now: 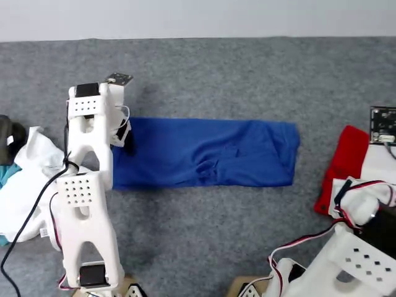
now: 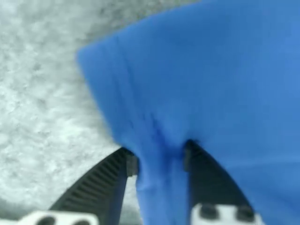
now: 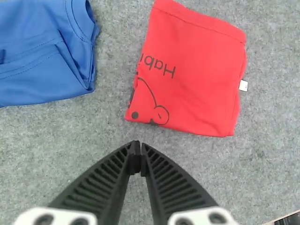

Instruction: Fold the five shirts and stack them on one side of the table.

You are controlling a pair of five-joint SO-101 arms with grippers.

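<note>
A blue shirt [image 1: 204,153] lies folded into a long strip across the middle of the grey table. My left gripper [image 1: 124,139] is at the strip's left end, closing on a pinch of the blue shirt [image 2: 197,79] between its black fingers [image 2: 110,176]. A folded red shirt [image 3: 190,70] with a black print lies at the table's right side, also seen as the red shirt [image 1: 343,164] in the high view. My right gripper [image 3: 136,157] hovers shut over bare carpet just short of the red shirt, holding nothing.
A heap of white and teal shirts [image 1: 21,179] lies at the left edge beside the left arm. The right arm [image 1: 359,247] fills the lower right corner. Grey carpet [image 1: 204,74] behind the blue strip is open.
</note>
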